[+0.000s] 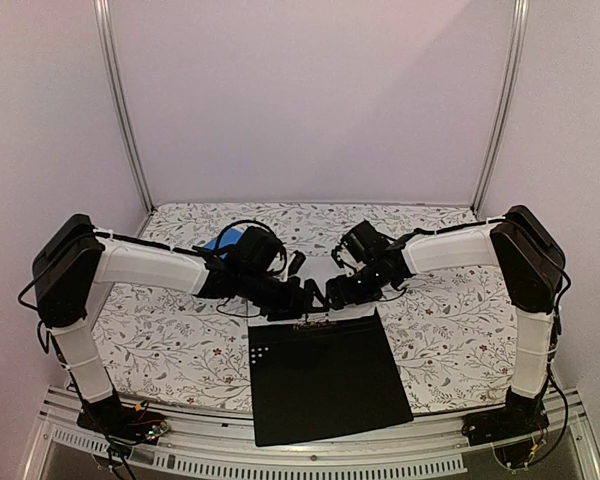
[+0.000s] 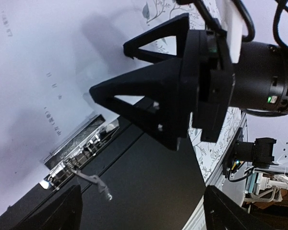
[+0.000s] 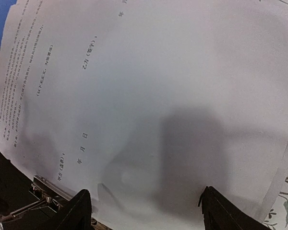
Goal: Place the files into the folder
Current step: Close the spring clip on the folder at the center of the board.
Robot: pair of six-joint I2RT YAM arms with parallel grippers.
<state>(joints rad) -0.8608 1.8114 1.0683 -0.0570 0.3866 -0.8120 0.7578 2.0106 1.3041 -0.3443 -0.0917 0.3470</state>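
Black inside of the open folder lies at the table's near edge. We note the files flat, their edge at its metal clip. Left gripper and right gripper hover there, jaws spread, pinching nothing.

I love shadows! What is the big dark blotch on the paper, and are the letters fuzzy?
Right wrist view: a soft shadow on the paper, likely cast by the right gripper; print slightly blurred. Left wrist view: that gripper looks sharp, the print faint.
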